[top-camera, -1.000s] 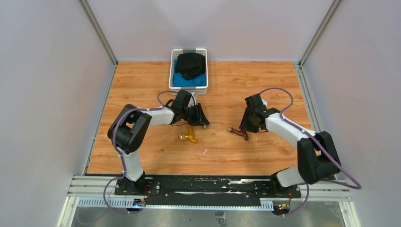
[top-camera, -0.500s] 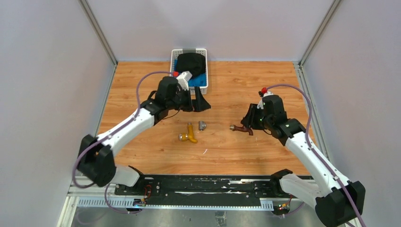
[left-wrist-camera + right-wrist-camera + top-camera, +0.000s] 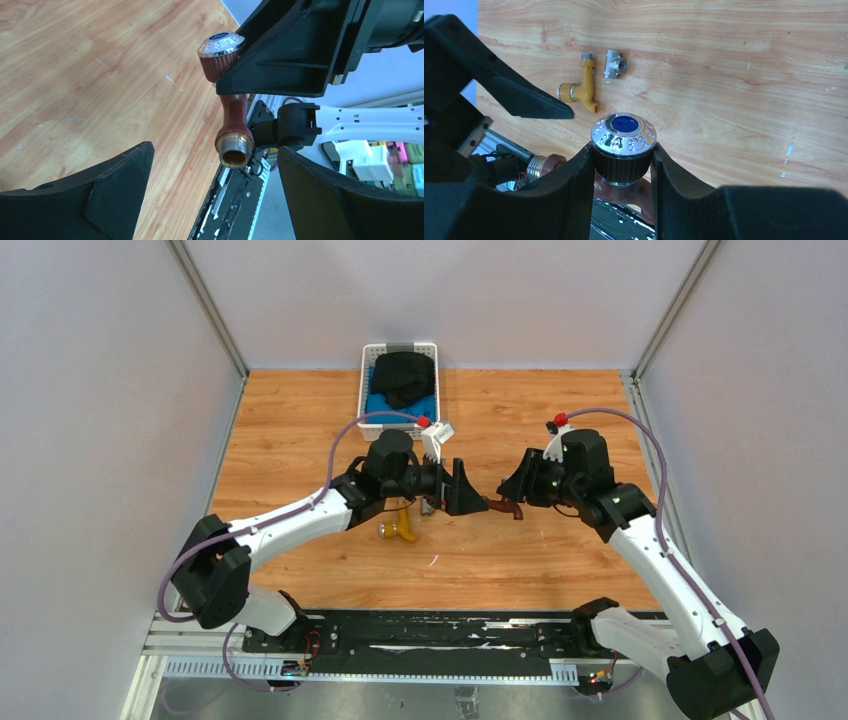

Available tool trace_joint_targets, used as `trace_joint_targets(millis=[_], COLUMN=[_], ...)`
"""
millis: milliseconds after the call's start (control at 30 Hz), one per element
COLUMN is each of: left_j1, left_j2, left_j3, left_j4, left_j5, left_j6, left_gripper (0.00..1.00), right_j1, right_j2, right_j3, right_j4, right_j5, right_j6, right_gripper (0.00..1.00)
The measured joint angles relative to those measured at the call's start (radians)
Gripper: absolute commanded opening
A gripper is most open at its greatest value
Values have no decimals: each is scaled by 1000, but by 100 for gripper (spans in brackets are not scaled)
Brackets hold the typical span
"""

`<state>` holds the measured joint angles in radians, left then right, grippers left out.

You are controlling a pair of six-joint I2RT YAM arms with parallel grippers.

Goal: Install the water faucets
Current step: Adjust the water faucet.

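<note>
In the centre of the overhead view the left gripper (image 3: 470, 490) gapes wide and empty, its mouth turned toward the reddish-brown faucet (image 3: 234, 112). Just below it on the wood-grain desk (image 3: 300, 420) lie the matte yellow faucet (image 3: 583, 87) and a stubby grey fitting (image 3: 614, 64), side by side. Further right, the right gripper (image 3: 520, 488) clamps the brown faucet under its shiny, blue-capped knob (image 3: 623, 131). I'd close squarely on the smooth round body, sparing the brassy threaded end (image 3: 234, 150).
</note>
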<state>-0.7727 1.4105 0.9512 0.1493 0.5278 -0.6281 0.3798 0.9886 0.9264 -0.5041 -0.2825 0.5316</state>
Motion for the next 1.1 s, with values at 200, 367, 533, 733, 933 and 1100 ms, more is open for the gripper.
trace_joint_targets(millis=[200, 367, 533, 733, 933, 1100], left_j1=[-40, -51, -56, -60, -35, 0], left_j2=[65, 101, 111, 116, 115, 96], left_j3=[18, 44, 47, 48, 34, -63], left_j4=[32, 41, 62, 93, 204, 429], left_j5=[0, 0, 7, 30, 145, 243], left_j6=[-20, -44, -75, -95, -114, -219], left_gripper=[84, 62, 11, 0, 0, 0], right_j1=[0, 0, 0, -5, -42, -123], right_j2=[0, 0, 0, -2, -90, -216], right_j3=[0, 0, 0, 0, -23, -105], right_j4=[0, 0, 1, 2, 41, 186], right_j5=[-31, -33, -38, -41, -188, -388], right_j6=[10, 11, 11, 4, -32, -2], right_gripper=[0, 0, 0, 63, 80, 80])
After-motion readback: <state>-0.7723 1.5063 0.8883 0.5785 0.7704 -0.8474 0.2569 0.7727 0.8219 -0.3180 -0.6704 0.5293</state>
